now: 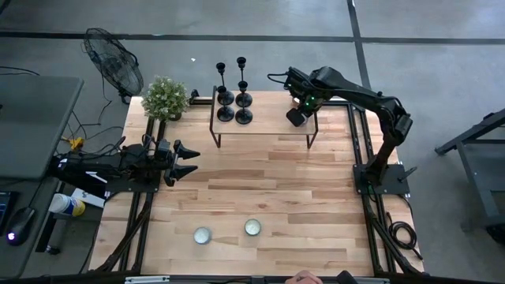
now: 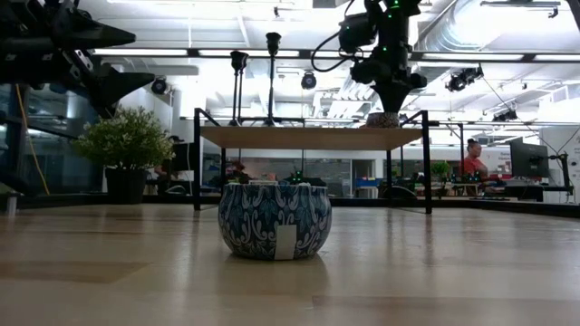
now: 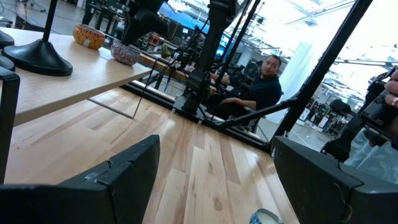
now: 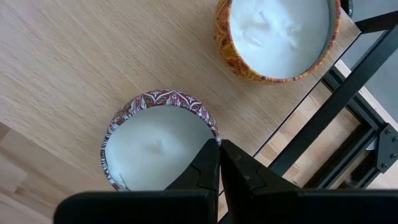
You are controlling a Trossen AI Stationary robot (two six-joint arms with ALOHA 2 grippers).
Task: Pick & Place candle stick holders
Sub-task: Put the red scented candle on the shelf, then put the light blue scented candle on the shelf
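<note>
Four black candlesticks (image 1: 226, 114) stand on their round bases at the left end of a raised wooden shelf (image 1: 260, 126) at the table's far side; two tops show in the low view (image 2: 273, 41). My right gripper (image 4: 219, 155) is over the shelf's right end (image 1: 296, 117), pointing down, shut at the rim of a red-patterned candle tin (image 4: 158, 146) with white wax. An orange-patterned tin (image 4: 280, 37) sits beside it. My left gripper (image 1: 185, 158) is open and empty, above the table's left side, short of the shelf. My right gripper comes from above, pointing down, at the red-patterned tin's rim (image 4: 211, 132). One finger lies over the wax and one outside the wall, with the rim between them. The fingertips hide the contact itself. The tin sits level on the shelf (image 2: 385, 119).
Two more tins sit near the table's front edge (image 1: 203, 235) (image 1: 252, 228); the blue-patterned one fills the low view's middle (image 2: 275, 220). A potted plant (image 1: 166, 99) stands at the far left corner. A seated person (image 3: 261, 87) is beyond the table.
</note>
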